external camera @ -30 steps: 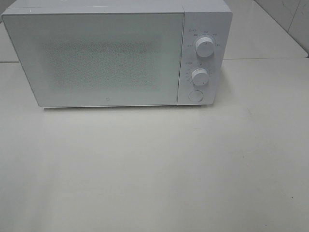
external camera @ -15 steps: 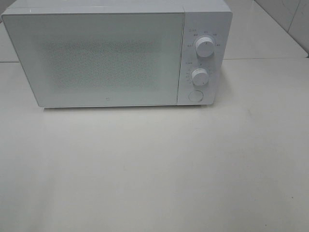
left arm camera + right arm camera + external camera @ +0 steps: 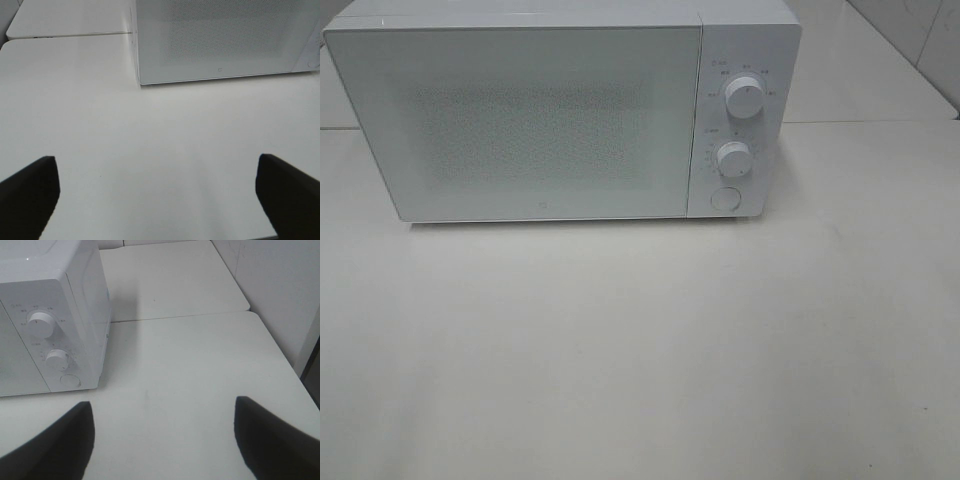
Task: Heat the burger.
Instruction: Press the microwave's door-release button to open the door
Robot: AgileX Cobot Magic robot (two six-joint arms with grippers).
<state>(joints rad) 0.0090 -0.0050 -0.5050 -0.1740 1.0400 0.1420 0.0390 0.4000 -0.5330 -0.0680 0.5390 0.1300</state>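
Burger unseen; microwave door (image 3: pixel 525 120) shut.

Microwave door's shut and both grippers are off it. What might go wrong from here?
No burger shows in any view, and the microwave door hides the inside: heating might start empty. The upper knob, lower knob and round button sit close together; the right gripper, jaws wide, may nudge the wrong one.

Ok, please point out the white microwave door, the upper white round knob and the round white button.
white microwave door (image 3: pixel 530 120), exterior high view, panel centre.
upper white round knob (image 3: pixel 744 100), exterior high view, front face.
round white button (image 3: pixel 724 198), exterior high view, its middle.
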